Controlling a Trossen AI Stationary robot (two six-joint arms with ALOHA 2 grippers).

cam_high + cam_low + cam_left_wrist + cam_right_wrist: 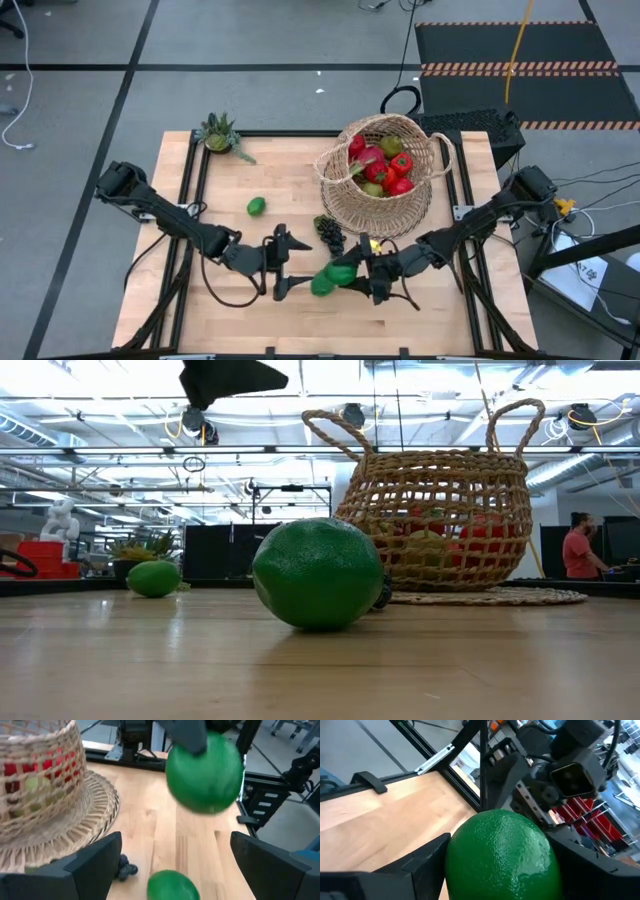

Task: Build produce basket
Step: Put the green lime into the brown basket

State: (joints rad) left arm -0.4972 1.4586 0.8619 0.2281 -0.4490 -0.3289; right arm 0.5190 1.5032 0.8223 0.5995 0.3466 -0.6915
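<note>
Big green lime [318, 573] on table [300, 310] nearest me; my right fingers [352, 272] clamp another lime [500, 852], left fingers [282, 264] wide, facing it.

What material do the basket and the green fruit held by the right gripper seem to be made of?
The basket looks like tan woven wicker: open weave, twisted loop handles. The lime in the right gripper seems moulded plastic or foam: uniform green, fine dimpled skin, slight sheen.

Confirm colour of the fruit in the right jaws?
Green lime, clearest in the right wrist view.
</note>
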